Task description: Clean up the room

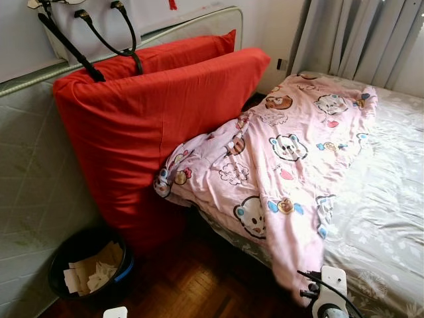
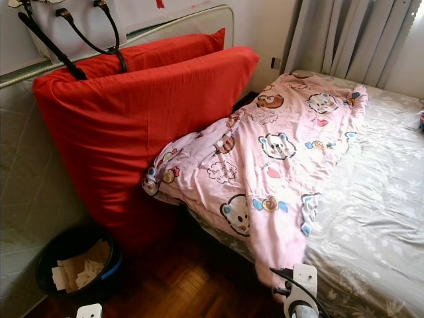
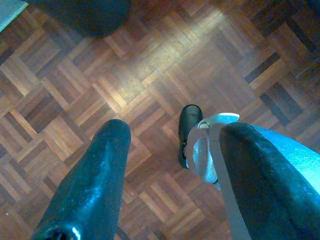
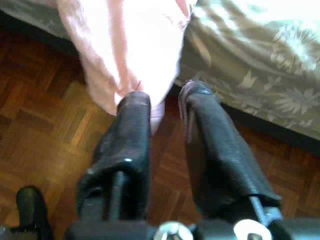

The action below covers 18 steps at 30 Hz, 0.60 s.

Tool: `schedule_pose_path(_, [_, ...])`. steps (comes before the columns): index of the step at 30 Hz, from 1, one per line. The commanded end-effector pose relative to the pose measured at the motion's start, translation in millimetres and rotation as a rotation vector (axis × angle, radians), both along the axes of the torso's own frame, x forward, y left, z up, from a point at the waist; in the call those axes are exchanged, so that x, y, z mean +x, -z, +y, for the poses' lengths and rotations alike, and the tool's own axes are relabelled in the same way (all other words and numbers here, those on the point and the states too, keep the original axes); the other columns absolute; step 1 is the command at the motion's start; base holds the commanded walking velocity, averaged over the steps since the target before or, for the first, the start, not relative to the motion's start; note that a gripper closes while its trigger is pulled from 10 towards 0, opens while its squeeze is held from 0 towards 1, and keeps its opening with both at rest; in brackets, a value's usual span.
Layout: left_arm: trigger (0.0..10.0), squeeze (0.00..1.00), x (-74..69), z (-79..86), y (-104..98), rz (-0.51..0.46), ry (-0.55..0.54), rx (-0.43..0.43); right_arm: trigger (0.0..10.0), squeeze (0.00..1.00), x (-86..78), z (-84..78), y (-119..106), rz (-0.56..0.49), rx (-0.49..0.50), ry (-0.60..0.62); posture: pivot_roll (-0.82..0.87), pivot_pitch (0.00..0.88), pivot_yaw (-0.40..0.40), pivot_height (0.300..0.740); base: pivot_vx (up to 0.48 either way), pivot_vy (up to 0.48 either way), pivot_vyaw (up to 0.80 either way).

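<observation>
A pink blanket printed with cartoon animals lies rumpled across the bed, and one corner hangs over the bed's near edge toward the floor. My right gripper is low beside the bed, open by a narrow gap. The hanging blanket corner is right at its fingertips. My right arm shows at the bottom edge under that corner. My left gripper hangs open over the parquet floor, holding nothing.
Two big red cushions lean against a pale upright mattress on the left. A pale handbag rests on top of them. A black bin with paper scraps stands on the floor below. Grey curtains hang behind the bed.
</observation>
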<state>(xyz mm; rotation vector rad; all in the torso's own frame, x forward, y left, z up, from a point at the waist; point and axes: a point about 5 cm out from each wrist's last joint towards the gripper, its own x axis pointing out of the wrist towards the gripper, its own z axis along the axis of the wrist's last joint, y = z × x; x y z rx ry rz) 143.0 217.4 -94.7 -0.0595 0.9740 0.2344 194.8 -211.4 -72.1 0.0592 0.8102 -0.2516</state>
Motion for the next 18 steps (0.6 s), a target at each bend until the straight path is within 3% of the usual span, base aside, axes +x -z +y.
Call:
schedule_pose_path(1, [10.0, 0.00, -2.8, 3.0, 0.5, 0.014, 0.017, 0.014, 10.0, 0.77, -5.1, 3.6, 3.9, 0.035, 0.003, -0.027, -0.07, 0.000, 0.003, 0.740, 0.000, 0.000, 0.00])
schedule_pose_path(2, [10.0, 0.00, -3.0, 2.9, 0.6, 0.015, 0.020, 0.015, 10.0, 0.69, -7.4, 4.1, 5.3, 0.048, 0.001, -0.041, -0.07, 0.000, 0.005, 0.740, 0.000, 0.000, 0.00])
schedule_pose_path(3, [10.0, 0.00, -3.1, 2.8, 0.6, 0.016, 0.021, 0.015, 10.0, 0.27, -8.8, 4.4, 6.1, 0.053, 0.006, -0.042, -0.07, 0.000, 0.005, 0.740, 0.000, 0.000, 0.00])
schedule_pose_path(5, [10.0, 0.00, -3.1, 2.8, 0.7, 0.016, 0.021, 0.015, 10.0, 0.27, -9.2, 4.5, 6.3, 0.054, 0.009, -0.041, -0.07, 0.000, 0.005, 0.740, 0.000, 0.000, 0.00])
schedule_pose_path(6, [10.0, 0.00, -3.2, 2.9, 0.7, 0.017, 0.022, 0.015, 10.0, 0.00, -9.9, 4.9, 6.8, 0.056, 0.015, -0.046, -0.07, 0.000, 0.006, 0.740, 0.000, 0.000, 0.00])
schedule_pose_path(18, [10.0, 0.00, -2.6, 1.8, 0.7, 0.017, 0.029, 0.011, 10.0, 0.00, -15.8, 8.7, 10.6, 0.095, 0.009, -0.128, -0.07, 0.000, 0.001, 0.740, 0.000, 0.000, 0.00])
